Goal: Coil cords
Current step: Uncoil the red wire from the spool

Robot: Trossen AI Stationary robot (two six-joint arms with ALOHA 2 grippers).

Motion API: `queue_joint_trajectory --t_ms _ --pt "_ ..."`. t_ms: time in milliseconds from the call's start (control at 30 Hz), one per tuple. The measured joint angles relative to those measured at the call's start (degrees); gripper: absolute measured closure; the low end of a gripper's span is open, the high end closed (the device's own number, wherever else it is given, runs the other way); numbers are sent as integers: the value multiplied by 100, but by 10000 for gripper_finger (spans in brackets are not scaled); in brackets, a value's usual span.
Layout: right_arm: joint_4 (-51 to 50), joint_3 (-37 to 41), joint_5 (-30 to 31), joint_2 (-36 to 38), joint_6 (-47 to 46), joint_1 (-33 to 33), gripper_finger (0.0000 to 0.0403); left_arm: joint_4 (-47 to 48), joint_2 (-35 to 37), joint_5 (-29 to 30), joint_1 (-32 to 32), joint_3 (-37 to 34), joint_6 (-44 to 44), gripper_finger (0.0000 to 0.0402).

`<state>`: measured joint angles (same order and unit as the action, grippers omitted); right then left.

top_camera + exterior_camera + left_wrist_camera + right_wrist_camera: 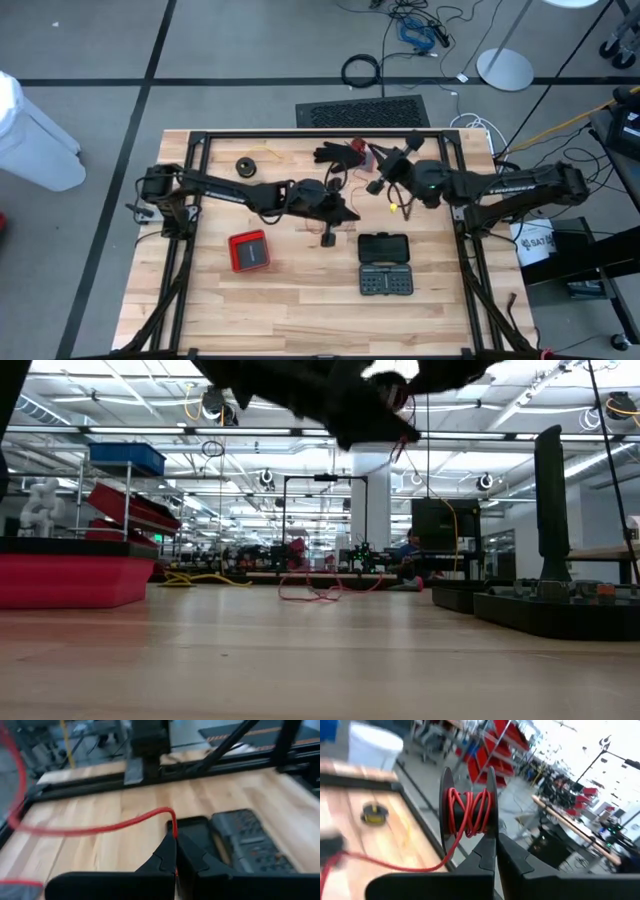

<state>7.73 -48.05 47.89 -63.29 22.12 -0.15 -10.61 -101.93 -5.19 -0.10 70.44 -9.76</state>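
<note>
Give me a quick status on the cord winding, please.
Left end effector shut on the red cord. Right end effector shut on the spool, cord partly wound. Nothing in the way.

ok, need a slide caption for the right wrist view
Right pincer shut on a black spool wound with red cord, tail trailing off.

thin wire cord (pixel 120 824): bright red, plain
round plastic spool (pixel 468 810): black flanges, red windings
flat square box (pixel 249 251): red, dark centre panel
rectangular bit case (pixel 385 264): black, rows of grey dots
slatted wooden table top (pixel 290 300): pale wood, plank seams
table frame (pixel 300 136): black
small round reel (pixel 374 813): black and yellow
</note>
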Motion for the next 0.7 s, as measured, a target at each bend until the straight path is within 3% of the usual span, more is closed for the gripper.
queue_joint_trajectory --t_ms 167,533,700 --pt "-866 2 -3 -126 -357 -60 403 322 464 279 -113 93 -187 402" --pt "-2376 4 -17 61 -1123 218 403 1977 1543 2714 17 91 -613 402" --pt "-2477 4 -9 296 -1299 546 403 2737 1528 3167 312 86 -474 401"
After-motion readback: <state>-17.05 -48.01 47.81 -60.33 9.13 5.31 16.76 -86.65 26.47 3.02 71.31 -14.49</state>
